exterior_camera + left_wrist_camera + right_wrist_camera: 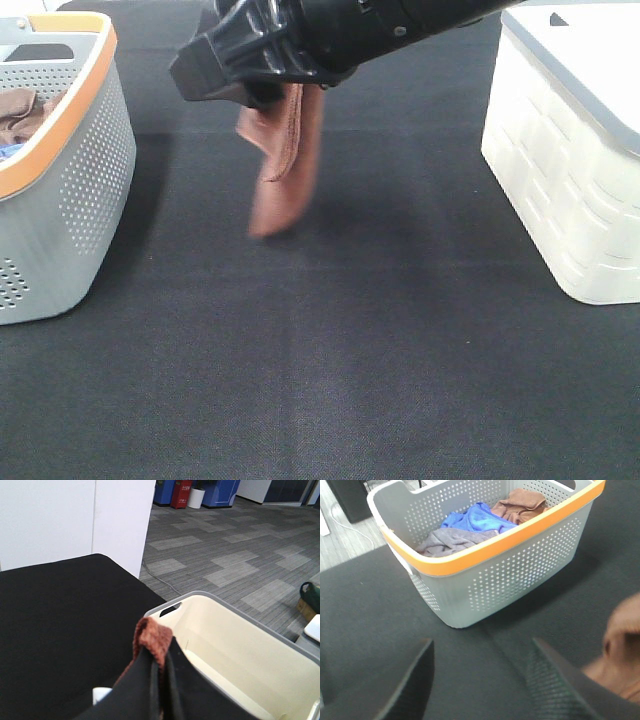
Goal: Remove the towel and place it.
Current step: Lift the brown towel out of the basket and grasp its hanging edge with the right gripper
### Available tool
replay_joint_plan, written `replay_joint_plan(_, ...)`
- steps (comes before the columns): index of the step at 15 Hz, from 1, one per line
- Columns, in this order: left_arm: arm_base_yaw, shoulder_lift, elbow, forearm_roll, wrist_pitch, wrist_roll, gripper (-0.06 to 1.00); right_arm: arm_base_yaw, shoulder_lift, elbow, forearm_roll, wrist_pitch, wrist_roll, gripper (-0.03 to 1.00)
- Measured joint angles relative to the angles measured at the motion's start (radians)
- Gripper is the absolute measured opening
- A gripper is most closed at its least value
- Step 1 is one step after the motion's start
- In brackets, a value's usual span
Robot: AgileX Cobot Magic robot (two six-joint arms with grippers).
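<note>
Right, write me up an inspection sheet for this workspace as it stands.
Surface: black cloth table, flat, no stains seen.
Job's things: brown towel hangs above the table; grey basket with an orange rim holds brown, blue and grey cloths; white bin, nothing seen in the part of its inside that shows.
Clutter: nothing seen.
Grippers: left gripper shut on the towel; right gripper open, holding nothing.
Cables: cables on the floor on two sides of the table.
Surroundings: grey carpet floor, white wall.
</note>
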Motion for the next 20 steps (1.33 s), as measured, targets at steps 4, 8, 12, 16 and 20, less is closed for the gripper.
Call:
replay_joint_plan(4, 0.000, -0.019, 0.000, 0.062, 0.000, 0.000, 0.00, 0.000, 0.000, 0.074, -0.228, 0.003, 0.243, 0.54)
replay_joint_plan(8, 0.000, -0.021, 0.000, 0.108, 0.000, 0.000, 0.00, 0.000, 0.000, 0.145, -0.376, 0.004, 0.446, 0.54)
replay_joint_plan(12, 0.000, -0.021, 0.000, 0.108, 0.000, -0.001, 0.00, 0.000, 0.000, 0.162, -0.401, -0.118, 0.523, 0.58)
replay_joint_plan(16, 0.000, -0.021, 0.000, 0.108, 0.000, -0.001, 0.00, 0.000, 0.000, 0.162, -0.401, -0.227, 0.524, 0.68)
replay_joint_plan(20, 0.000, -0.021, 0.000, 0.109, 0.000, -0.001, 0.00, 0.000, 0.000, 0.162, -0.391, -0.317, 0.525, 0.70)
